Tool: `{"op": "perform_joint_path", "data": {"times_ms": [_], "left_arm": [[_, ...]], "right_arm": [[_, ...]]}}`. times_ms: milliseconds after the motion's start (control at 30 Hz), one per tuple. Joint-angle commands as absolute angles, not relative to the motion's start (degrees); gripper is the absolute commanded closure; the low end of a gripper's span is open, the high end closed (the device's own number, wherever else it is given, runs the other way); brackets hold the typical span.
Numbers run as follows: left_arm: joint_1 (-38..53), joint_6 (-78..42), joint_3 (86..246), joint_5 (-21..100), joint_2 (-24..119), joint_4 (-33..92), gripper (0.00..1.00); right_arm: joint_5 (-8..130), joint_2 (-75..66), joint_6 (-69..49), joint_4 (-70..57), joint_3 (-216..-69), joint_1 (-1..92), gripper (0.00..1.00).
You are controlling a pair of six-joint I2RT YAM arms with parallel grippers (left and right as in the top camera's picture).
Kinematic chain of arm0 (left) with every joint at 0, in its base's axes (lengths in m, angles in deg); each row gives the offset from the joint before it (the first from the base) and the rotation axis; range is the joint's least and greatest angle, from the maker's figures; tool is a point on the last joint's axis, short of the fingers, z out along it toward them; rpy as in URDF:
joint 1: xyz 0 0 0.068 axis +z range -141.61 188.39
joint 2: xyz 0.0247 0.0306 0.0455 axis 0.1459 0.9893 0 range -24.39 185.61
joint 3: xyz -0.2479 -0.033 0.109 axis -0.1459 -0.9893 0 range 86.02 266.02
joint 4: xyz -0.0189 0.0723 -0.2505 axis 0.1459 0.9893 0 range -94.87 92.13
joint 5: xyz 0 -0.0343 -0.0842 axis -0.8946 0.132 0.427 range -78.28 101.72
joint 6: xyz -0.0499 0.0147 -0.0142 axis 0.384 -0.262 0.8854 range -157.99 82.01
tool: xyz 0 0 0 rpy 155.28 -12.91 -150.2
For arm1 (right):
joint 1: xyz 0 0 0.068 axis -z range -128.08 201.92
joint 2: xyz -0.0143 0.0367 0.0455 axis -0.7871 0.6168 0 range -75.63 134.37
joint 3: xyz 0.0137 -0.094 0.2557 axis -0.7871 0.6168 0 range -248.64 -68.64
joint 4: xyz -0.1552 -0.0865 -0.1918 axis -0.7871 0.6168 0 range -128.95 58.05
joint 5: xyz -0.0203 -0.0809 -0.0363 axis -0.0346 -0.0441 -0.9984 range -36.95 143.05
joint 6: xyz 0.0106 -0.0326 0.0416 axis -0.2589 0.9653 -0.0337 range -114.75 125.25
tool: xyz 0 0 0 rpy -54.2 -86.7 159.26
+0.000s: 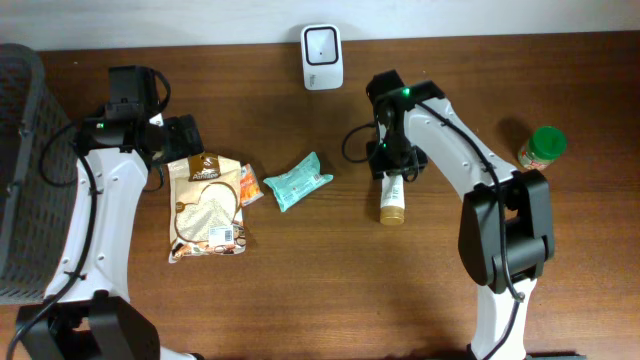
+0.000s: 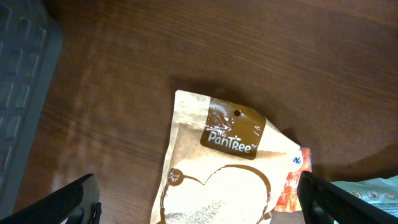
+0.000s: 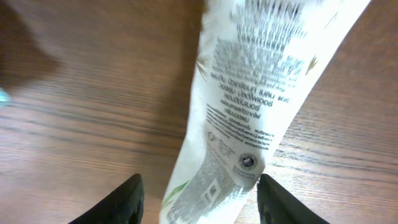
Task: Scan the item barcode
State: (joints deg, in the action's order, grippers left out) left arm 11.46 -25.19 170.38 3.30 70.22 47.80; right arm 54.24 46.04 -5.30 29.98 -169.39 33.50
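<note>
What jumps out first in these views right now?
The white tube fills the right wrist view, held between the fingers of the right gripper. The white scanner sits at the far edge of the table, and the left gripper hangs open over a brown Pantree pouch.

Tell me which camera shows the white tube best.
Right wrist: the white tube fills the frame, its printed text close though blurred. Overhead shows it only small, held in the right gripper. Left wrist misses it.
</note>
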Motion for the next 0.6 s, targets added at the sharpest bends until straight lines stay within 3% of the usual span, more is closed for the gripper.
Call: {"op": "perform_joint_path", "data": {"times_ms": [0,200,567], "left_arm": [[11.5,-26.3,171.2,2.9,70.0,47.7,0.01],[11.5,-26.3,171.2,2.9,70.0,47.7,0.01],[11.5,-26.3,171.2,2.9,70.0,47.7,0.01]], "right_arm": [[58.7,45.4,-5.6,33.2,-172.2,33.4,0.48],[65.8,45.4,-5.6,34.7,-171.7,32.9,0.59],[62.0,46.6,-5.6,33.5,-160.8,33.1,0.60]]}}
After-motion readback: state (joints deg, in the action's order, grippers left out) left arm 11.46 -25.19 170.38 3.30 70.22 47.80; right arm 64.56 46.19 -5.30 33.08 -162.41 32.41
